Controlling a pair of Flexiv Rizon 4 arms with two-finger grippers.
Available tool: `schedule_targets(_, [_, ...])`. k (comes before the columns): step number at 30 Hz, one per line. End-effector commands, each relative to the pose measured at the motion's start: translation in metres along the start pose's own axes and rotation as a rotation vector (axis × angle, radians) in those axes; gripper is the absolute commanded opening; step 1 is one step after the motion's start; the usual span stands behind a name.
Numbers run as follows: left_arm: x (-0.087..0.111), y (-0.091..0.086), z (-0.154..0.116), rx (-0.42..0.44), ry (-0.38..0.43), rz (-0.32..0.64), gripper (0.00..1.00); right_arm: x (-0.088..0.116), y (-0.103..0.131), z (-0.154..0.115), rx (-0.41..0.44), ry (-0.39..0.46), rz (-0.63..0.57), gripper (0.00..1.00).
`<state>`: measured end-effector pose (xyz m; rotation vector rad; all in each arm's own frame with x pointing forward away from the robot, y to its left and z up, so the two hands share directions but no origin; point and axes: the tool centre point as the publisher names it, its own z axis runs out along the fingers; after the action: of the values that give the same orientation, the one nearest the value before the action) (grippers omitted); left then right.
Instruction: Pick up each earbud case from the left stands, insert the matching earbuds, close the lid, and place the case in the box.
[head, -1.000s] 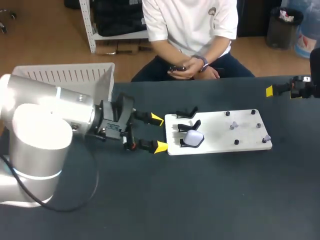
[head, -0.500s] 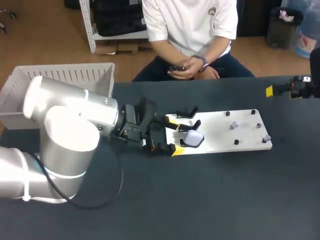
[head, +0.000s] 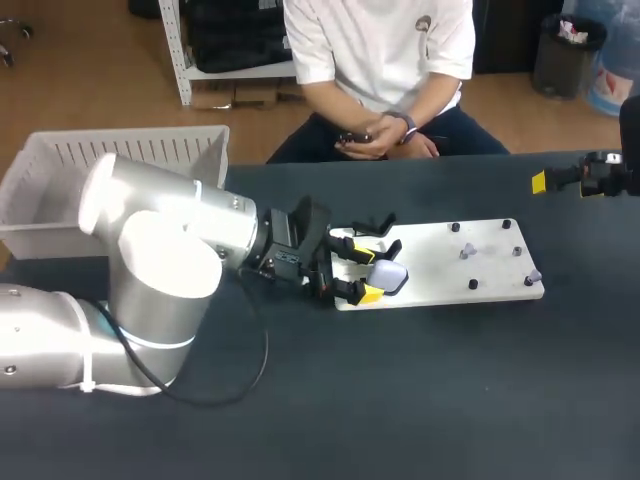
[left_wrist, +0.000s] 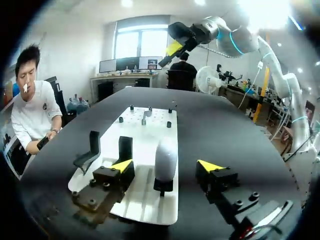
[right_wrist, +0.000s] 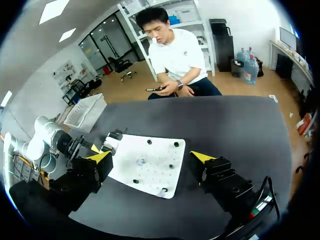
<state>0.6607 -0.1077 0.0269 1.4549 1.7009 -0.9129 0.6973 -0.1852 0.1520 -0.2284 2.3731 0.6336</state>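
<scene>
A white earbud case stands upright on a black stand at the left end of the white board. My left gripper is level with it, one yellow-tipped finger on each side. In the left wrist view the case sits between the fingers of the left gripper, with a gap on both sides, so it is open. Two small grey earbuds sit on pegs further right. My right gripper hangs open, high over the table's far right corner.
Two empty black stands are on the board just behind the case. A white slatted box sits at the table's back left. A person sits behind the far edge, hands off the table.
My left arm has swung right to the board, bringing its fingers to either side of the case, and they have narrowed slightly. The right arm has not moved.
</scene>
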Motion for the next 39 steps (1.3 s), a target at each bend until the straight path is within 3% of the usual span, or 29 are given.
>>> schedule_targets(1, [-0.001, 0.006, 0.006, 0.013, 0.006, -0.007, 0.77, 0.0, -0.001, 0.001, -0.001, 0.001, -0.001, 1.0])
schedule_targets(16, [0.0, 0.006, 0.019, 0.036, -0.009, -0.029, 0.58, 0.0, -0.001, 0.001, -0.001, 0.001, -0.001, 1.0])
schedule_targets(21, [0.002, 0.005, 0.02, 0.04, -0.007, -0.033, 0.62, 0.0, -0.001, 0.001, -0.001, 0.001, -0.001, 1.0])
schedule_targets(28, [0.004, 0.006, 0.021, 0.041, -0.01, -0.043, 0.52, 0.0, -0.001, 0.001, -0.001, 0.001, -0.001, 1.0])
schedule_targets(31, [0.001, 0.006, 0.022, 0.041, -0.014, -0.044, 0.55, 0.0, -0.001, 0.001, -0.001, 0.001, -0.001, 1.0])
schedule_targets(32, [0.001, 0.006, 0.023, 0.042, -0.015, -0.043, 0.48, 0.0, -0.001, 0.001, -0.001, 0.001, -0.001, 1.0])
schedule_targets(35, [0.0, 0.006, 0.024, 0.046, -0.015, -0.043, 0.44, 0.0, -0.001, 0.001, -0.001, 0.001, -0.001, 1.0])
schedule_targets(39, [0.002, 0.007, 0.026, 0.05, -0.014, -0.052, 0.3, 0.0, -0.001, 0.001, -0.001, 0.001, -0.001, 1.0])
